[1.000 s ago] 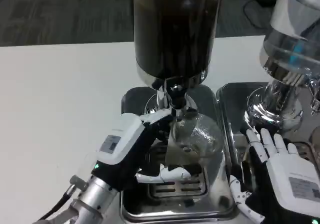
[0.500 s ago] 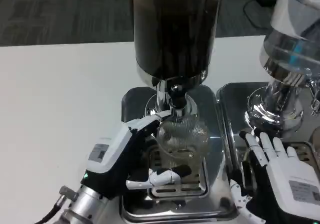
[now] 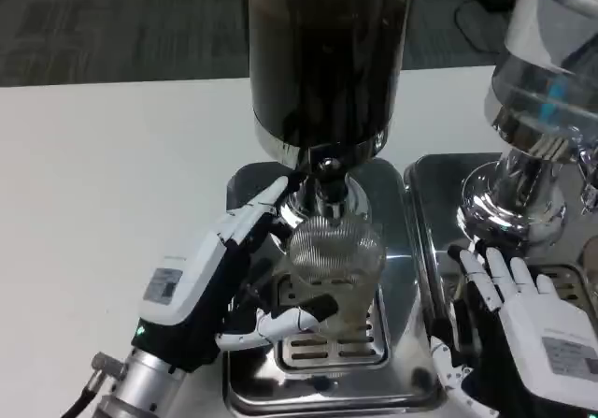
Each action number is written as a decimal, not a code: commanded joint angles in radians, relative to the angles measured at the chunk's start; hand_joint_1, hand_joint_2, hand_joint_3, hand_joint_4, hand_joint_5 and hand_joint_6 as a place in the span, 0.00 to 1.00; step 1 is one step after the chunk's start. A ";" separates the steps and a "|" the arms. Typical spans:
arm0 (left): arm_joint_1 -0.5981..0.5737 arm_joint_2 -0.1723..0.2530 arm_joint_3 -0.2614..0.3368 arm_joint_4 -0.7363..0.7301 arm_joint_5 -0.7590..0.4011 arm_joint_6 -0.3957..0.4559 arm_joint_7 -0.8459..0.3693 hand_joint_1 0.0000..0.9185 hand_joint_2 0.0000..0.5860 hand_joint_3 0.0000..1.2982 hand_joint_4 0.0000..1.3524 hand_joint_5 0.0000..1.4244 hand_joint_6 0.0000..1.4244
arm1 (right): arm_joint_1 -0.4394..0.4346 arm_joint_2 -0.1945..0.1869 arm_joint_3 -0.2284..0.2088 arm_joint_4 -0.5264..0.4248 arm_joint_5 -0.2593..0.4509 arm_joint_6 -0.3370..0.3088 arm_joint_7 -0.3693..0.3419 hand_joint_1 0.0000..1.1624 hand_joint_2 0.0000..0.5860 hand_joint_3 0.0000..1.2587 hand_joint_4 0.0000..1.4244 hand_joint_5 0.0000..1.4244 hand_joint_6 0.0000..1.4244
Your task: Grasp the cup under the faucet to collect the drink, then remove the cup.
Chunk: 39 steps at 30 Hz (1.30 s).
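So the left hand (image 3: 210,282) has its fingers (image 3: 285,320) open beside the clear ribbed cup (image 3: 332,259), not grasping it. The cup sits upright on the slotted drip tray (image 3: 327,348), right under the faucet (image 3: 325,186) of the dark drink dispenser (image 3: 322,53). The right hand (image 3: 528,329) rests over by the second dispenser's tray (image 3: 439,194), fingers spread and released, holding nothing. Everything's parked on the white table (image 3: 103,184).

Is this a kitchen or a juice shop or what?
Probably a drinks counter set up indoors: two big drink dispensers stand on metal drip trays on a white table, with grey carpet behind.
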 commanded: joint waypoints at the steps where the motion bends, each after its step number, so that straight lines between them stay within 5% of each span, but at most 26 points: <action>1: 0.041 0.033 0.029 -0.027 -0.029 0.001 -0.003 0.20 0.14 0.06 0.09 0.31 0.22 | -0.016 -0.014 -0.007 -0.001 0.007 -0.014 0.015 0.31 0.86 0.06 0.00 0.00 0.00; 15: 0.221 0.098 0.180 -0.244 -0.178 0.007 -0.133 0.14 0.13 0.06 0.10 0.31 0.20 | -0.031 -0.059 -0.053 -0.036 0.012 -0.025 0.056 0.33 0.85 0.05 0.00 0.00 0.00; 22: 0.299 0.149 0.288 -0.457 -0.320 0.005 -0.335 0.08 0.12 0.00 0.00 0.16 0.07 | -0.031 -0.071 -0.053 -0.032 0.005 -0.037 0.060 0.33 0.85 0.05 0.00 0.00 0.00; 29: 0.386 0.110 0.419 -0.676 -0.450 0.024 -0.424 0.00 0.21 0.00 0.00 0.14 0.05 | -0.045 -0.078 -0.061 -0.030 0.012 -0.042 0.078 0.37 0.85 0.04 0.00 0.00 0.00; 39: 0.371 0.061 0.441 -0.779 -0.741 0.018 -0.673 0.00 0.23 0.02 0.00 0.16 0.08 | -0.035 -0.070 -0.062 -0.025 0.016 -0.045 0.066 0.37 0.85 0.03 0.00 0.00 0.00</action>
